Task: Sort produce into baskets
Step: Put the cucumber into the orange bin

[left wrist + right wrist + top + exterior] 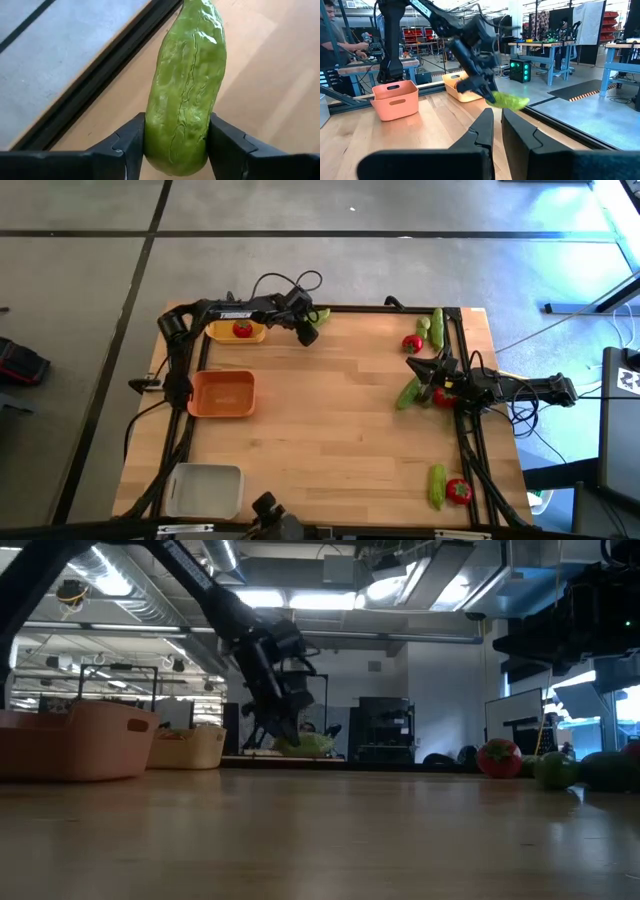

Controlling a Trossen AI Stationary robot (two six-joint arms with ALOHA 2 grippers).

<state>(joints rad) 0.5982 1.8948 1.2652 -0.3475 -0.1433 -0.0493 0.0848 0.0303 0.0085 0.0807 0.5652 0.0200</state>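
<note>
left claw (pixel 175 150) is pinching the cucumber (pixel 187 85) at one end; waxy, firm, likely slippery; mid-body grip safer.

I can read no text, label, brand, number or sign in any of my views, except the white brand label on my left arm, which appears to read TROSSEN. In the overhead view, a white panel (pixel 627 377) at the far right edge of the frame carries a dark mark, but it is too small for me to make out.
</note>
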